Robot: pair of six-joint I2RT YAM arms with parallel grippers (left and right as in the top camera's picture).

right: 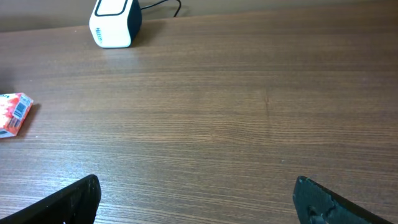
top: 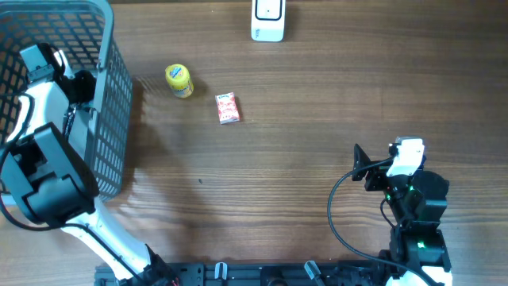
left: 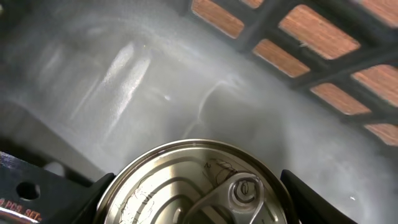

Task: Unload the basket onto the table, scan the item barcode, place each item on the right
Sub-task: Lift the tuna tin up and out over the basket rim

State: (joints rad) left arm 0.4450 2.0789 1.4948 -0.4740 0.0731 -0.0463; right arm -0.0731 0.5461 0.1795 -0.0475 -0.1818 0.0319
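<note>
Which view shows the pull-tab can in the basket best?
Left wrist: the can fills the lower frame, lid and ring pull clear. Overhead shows only the basket and left arm hiding it; right wrist misses it.

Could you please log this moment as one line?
left gripper: shut on silver pull-tab metal can in grey mesh basket | right gripper: open | white scanner: at far edge
</note>
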